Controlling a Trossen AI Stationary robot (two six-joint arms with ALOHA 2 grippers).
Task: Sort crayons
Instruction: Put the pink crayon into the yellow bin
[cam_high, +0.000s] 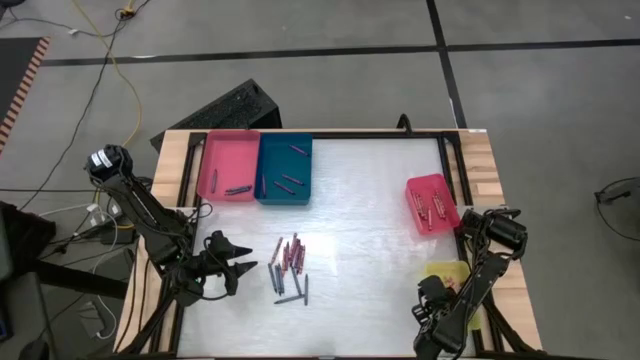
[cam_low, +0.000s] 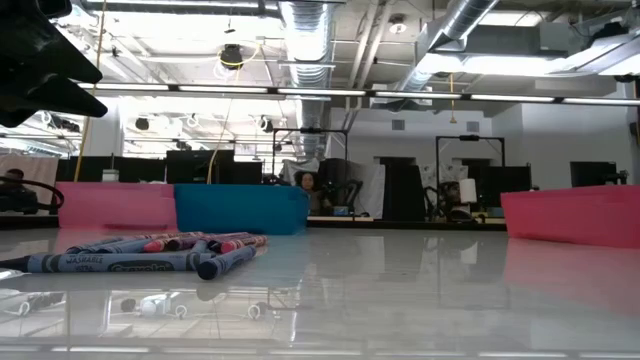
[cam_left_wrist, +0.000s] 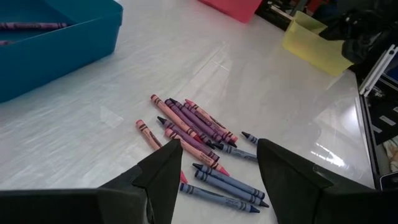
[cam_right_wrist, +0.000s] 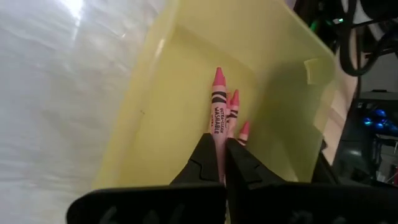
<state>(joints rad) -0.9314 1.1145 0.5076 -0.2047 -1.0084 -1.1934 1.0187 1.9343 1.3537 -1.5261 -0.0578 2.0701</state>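
The high view looked straight down on the whole table (cam_high: 370, 220). The low view faced level across it. Both showed the crayons (cam_high: 289, 265), which the left wrist view framed closely.

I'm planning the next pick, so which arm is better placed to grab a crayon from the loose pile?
Left. Its open claw hovers right beside the loose crayons. The right claw is shut over the yellow tray, pinching a pink crayon, so it looks busy.

"Washable" on pink crayon (cam_right_wrist: 218, 109), "Crayola" perhaps, blue crayon (cam_low: 150, 263)
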